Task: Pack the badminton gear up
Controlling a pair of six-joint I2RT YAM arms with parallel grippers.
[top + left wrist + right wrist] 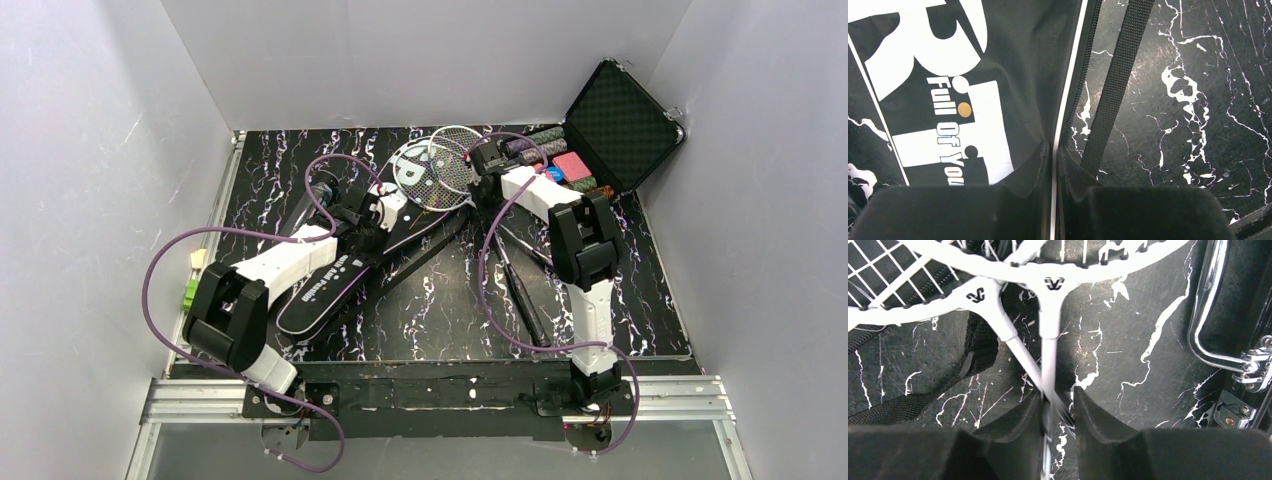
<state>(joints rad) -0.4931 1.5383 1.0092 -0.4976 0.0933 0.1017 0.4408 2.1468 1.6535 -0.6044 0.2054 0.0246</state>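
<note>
The long black bag (322, 292) with white lettering lies aslant left of centre. My left gripper (383, 210) is shut on its white-piped edge (1068, 95), seen close up at the left gripper (1054, 150), with the bag's strap (1113, 85) beside it. Two white-strung rackets (437, 170) lie crossed with their heads at the bag's far end and their dark handles (522, 290) running toward me. My right gripper (482, 163) sits just below the heads. In the right wrist view the right gripper (1057, 399) has its jaws closed in on both crossed shafts (1048, 365).
A black hard case (622, 122) stands open at the back right with coloured poker chips (568, 166) in it. Its chrome handle and latch (1208, 315) are close to the right of my right gripper. Small green and yellow pieces (191, 285) sit at the left edge. White walls enclose the table.
</note>
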